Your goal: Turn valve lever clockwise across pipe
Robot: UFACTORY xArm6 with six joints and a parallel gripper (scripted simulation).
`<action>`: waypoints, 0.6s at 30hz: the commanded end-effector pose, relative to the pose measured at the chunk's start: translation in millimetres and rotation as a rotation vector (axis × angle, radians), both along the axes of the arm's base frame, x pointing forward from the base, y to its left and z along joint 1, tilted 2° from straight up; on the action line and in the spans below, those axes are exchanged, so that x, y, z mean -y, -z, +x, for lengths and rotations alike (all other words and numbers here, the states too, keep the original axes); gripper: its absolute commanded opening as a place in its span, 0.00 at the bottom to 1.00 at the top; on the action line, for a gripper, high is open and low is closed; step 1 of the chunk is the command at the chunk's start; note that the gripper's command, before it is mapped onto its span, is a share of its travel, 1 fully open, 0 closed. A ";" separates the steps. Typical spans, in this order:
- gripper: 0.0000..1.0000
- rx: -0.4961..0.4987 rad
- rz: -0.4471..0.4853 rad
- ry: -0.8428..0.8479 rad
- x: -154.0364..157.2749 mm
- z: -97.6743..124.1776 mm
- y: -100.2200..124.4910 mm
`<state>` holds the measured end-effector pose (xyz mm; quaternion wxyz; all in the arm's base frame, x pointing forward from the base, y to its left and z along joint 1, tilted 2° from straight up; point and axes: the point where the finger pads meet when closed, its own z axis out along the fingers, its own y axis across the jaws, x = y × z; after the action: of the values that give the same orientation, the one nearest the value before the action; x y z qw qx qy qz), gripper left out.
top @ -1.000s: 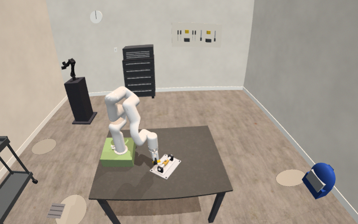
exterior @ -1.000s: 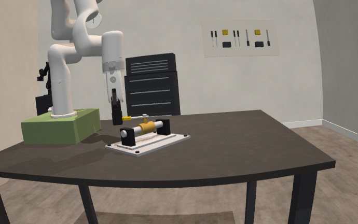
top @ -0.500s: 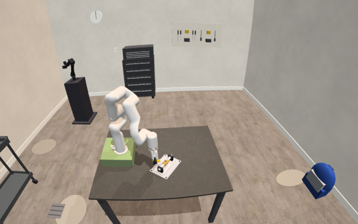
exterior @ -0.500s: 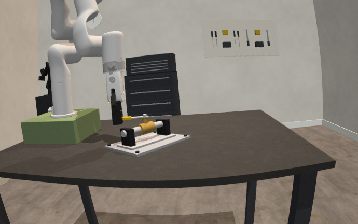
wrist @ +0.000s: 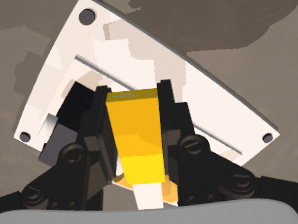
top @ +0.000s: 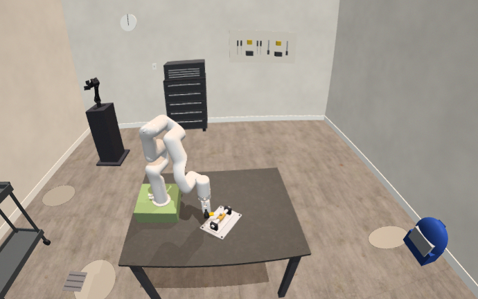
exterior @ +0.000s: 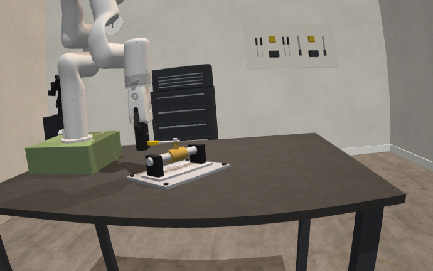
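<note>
Dark bench (exterior: pixel 287 178) in a plain room, drawer cabinet (exterior: pixel 183 101) against the back wall. Valve (exterior: pixel 177 154) sits on a white plate (exterior: pixel 191 174) near the arm's green base (exterior: pixel 48 159). Lever (exterior: pixel 159 142) lies level, angled off the pipe's long axis, yellow tip toward the arm. Gripper (exterior: pixel 141 143) is clamped on that tip.

Dark table (exterior: pixel 287 178) — matt, faintly mottled. White valve plate (exterior: pixel 204 170) looks smooth and painted; the pipe (exterior: pixel 193 150) shows a soft sheen — its yellow-brass body (exterior: pixel 177 154) duller.
</note>
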<state>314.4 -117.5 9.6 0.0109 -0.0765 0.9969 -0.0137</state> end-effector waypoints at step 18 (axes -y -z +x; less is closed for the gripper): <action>0.00 0.006 0.003 0.129 -11.6 0.2 -0.7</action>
<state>313.4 -108.5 9.4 0.0115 -0.0261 0.9995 -0.0132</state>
